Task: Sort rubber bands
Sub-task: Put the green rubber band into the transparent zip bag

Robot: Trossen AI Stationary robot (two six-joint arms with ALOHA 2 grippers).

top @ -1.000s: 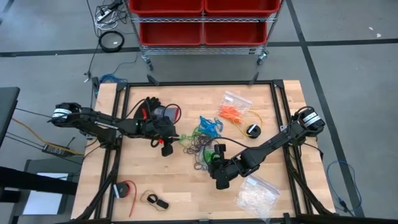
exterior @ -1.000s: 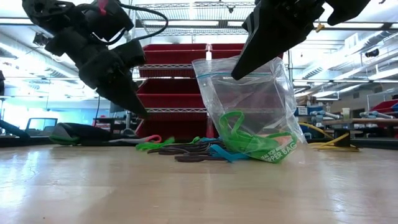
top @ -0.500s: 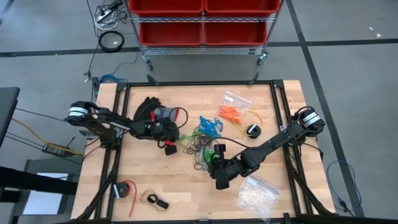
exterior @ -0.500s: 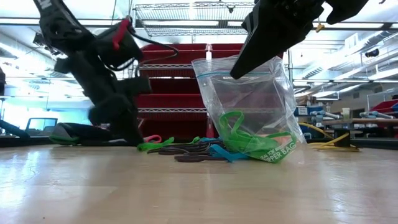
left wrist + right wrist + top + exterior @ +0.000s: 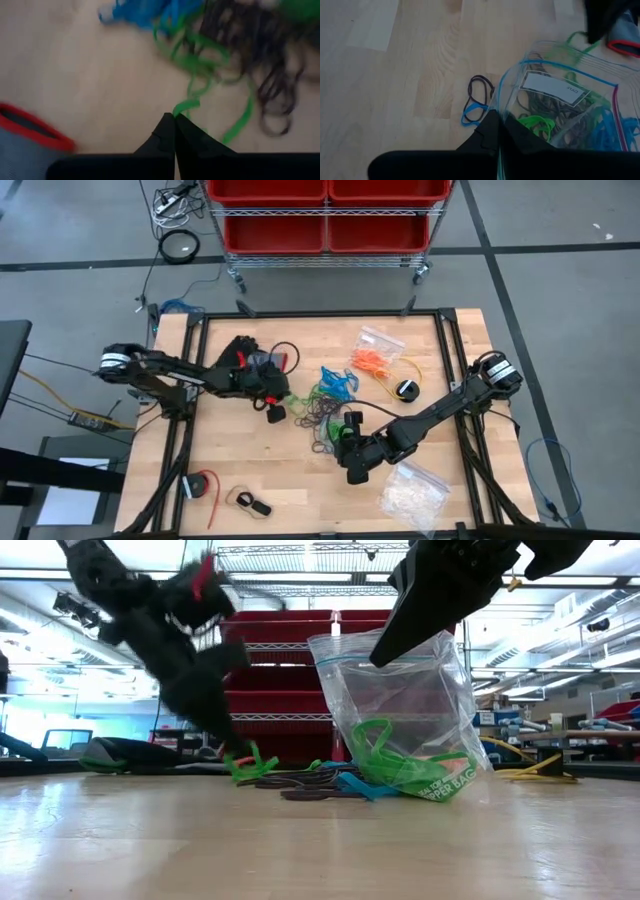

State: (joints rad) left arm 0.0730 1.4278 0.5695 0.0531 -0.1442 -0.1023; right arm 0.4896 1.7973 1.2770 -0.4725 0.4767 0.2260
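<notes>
Loose rubber bands (image 5: pixel 320 408) in blue, green and black lie in a pile mid-table. My left gripper (image 5: pixel 276 409) is down at the pile's left edge, shut on a green band (image 5: pixel 192 102). My right gripper (image 5: pixel 496 118) is shut on a clear zip bag (image 5: pixel 400 710) just right of the pile. The bag stands upright with its bottom on the table and holds green bands (image 5: pixel 395 765). Orange bands lie in another clear bag (image 5: pixel 375 358) farther back. My left gripper pinches one end of the green band (image 5: pixel 183 107) between its two fingertips, slanting down from the table's left side. That end curls up off the wood (image 5: pixel 250 761); the rest trails on the table toward the pile. My right gripper pinches the zip bag's top rim (image 5: pixel 501 102) beside its blue zip line, slanting down from the table's right and near side. The bag hangs upright below the fingers with its mouth open. Its bottom (image 5: pixel 425 790) rests on the table.
A black glove (image 5: pixel 240 355) lies behind the left gripper. A yellow cable with a black disc (image 5: pixel 405 385) lies right of the pile. A bag of whitish pieces (image 5: pixel 412 492) is near the front right, a red roll (image 5: pixel 200 483) front left. Red bins (image 5: pixel 325 210) stand beyond the table.
My left gripper has sunk to the table at the pile's left edge and moved a little toward the pile, taking hold of a green band. The band's end, flat on the wood before, now curls up off the table.
</notes>
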